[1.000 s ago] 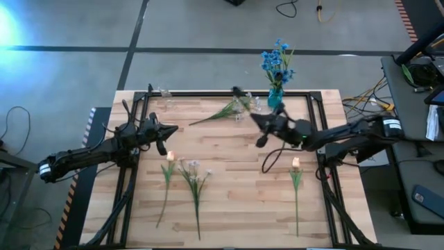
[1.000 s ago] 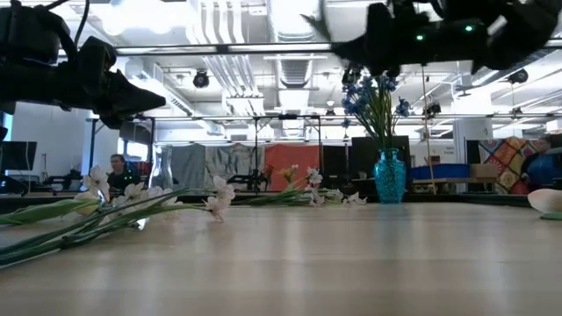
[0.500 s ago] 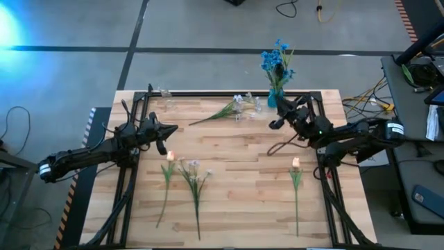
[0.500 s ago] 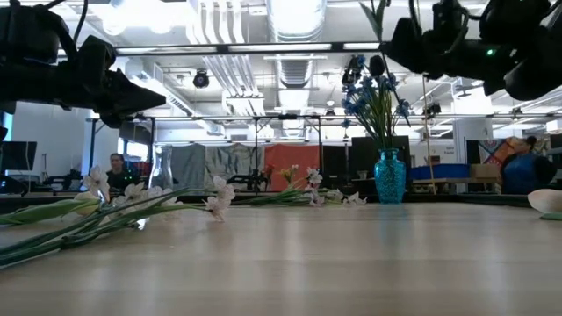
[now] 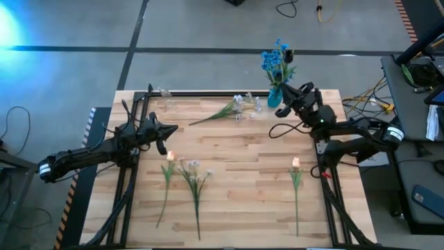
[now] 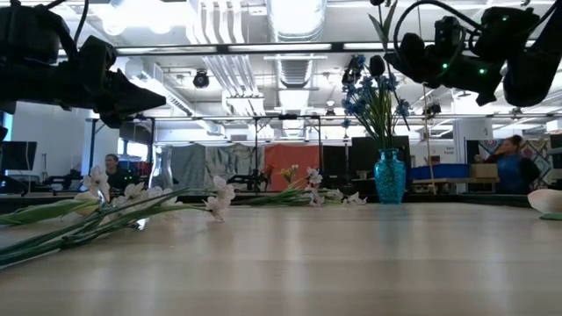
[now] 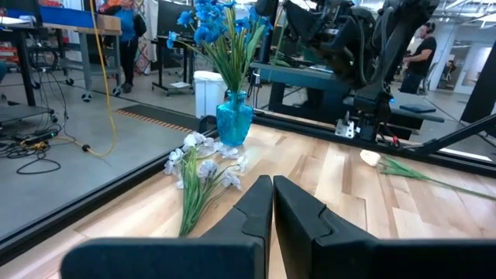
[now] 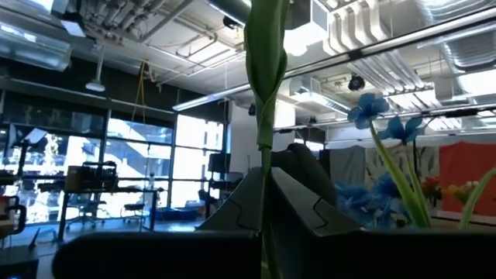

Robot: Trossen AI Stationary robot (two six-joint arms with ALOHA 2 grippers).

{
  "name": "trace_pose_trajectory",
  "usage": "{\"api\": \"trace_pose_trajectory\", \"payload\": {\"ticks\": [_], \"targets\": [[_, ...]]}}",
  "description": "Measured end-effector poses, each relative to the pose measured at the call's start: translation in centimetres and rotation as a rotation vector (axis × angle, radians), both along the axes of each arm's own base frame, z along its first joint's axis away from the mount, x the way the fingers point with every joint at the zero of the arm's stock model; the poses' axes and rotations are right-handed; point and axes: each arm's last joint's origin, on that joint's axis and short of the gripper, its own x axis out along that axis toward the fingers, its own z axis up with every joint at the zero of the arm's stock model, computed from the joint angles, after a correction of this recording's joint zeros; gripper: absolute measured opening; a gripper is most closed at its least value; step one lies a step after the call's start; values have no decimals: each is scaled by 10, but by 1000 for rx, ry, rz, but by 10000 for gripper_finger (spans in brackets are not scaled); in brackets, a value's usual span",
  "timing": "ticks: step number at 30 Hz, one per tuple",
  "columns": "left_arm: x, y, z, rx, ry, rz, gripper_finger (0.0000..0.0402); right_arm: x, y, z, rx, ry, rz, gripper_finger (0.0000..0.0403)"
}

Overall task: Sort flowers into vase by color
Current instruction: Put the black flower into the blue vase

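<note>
A teal glass vase (image 5: 275, 98) (image 6: 390, 175) (image 7: 234, 124) with blue flowers (image 5: 275, 59) stands at the table's far right edge. My right gripper (image 5: 284, 103) (image 6: 386, 61) (image 8: 267, 182) is just beside it, tipped upward and shut on a green flower stem (image 8: 265, 93). The stem's blossom lies outside the wrist view. A white-lilac flower (image 5: 232, 107) lies at the far middle. A peach bud (image 5: 168, 170) and a white flower (image 5: 194, 177) lie near left, and another peach bud (image 5: 296, 173) near right. My left gripper (image 5: 173, 129) (image 7: 272, 194) hovers shut and empty at the left. My right gripper pinches the green stem (image 8: 264, 155) between its two fingers. The fingers slant upward from the table's right side and lie across the stem. The stem (image 6: 384, 22) rises upright above the fingers, lifted clear of the table, close beside the vase's blue flowers.
A clear glass vase (image 6: 161, 171) stands at the far left corner. Black frame rails (image 5: 132, 173) run along the table's edges. A dark cable loop (image 5: 281, 129) hangs under my right arm. People (image 6: 507, 158) move in the room behind the table.
My right gripper has swung from the far middle of the table toward its far right edge, up to the teal vase. It has tipped upward and carried the stem along, shut.
</note>
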Motion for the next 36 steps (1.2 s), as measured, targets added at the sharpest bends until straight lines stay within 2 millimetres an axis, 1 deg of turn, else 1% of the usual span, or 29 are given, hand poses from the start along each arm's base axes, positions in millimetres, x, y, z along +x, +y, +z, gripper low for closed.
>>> {"api": "trace_pose_trajectory", "payload": {"ticks": [3, 7, 12, 17, 20, 22, 25, 27, 31, 33, 36], "targets": [[0, 0, 0, 0, 0, 0, 0, -2, -5, 3, -22, 2, 10, 9], [0, 0, 0, 0, 1, -1, 0, -2, -5, 3, -13, 0, 82, 9], [0, 0, 0, 13, 7, -6, 0, 3, -4, -4, 103, 57, 227, 9], [0, 0, 0, 14, 9, -8, 0, 15, 7, -14, 233, 162, 342, 9], [0, 0, 0, 12, 10, -9, 0, 25, 17, -15, 292, 242, 414, 9], [0, 0, 0, 8, 8, -9, 0, 33, 24, -12, 343, 309, 457, 9], [0, 0, 0, 4, 8, -10, 0, 46, 32, -10, 458, 469, 493, 9], [1, 0, -1, 2, 11, -10, 0, 54, 35, -8, 571, 603, 450, 9], [1, 0, -2, -2, 18, -10, 0, 63, 30, -10, 794, 882, 271, 9], [1, 0, -2, -4, 22, -10, 0, 68, 28, -13, 873, 984, 221, 9], [2, 0, -3, -7, 27, -10, 0, 77, 23, -22, 943, 1085, 199, 9]]}}
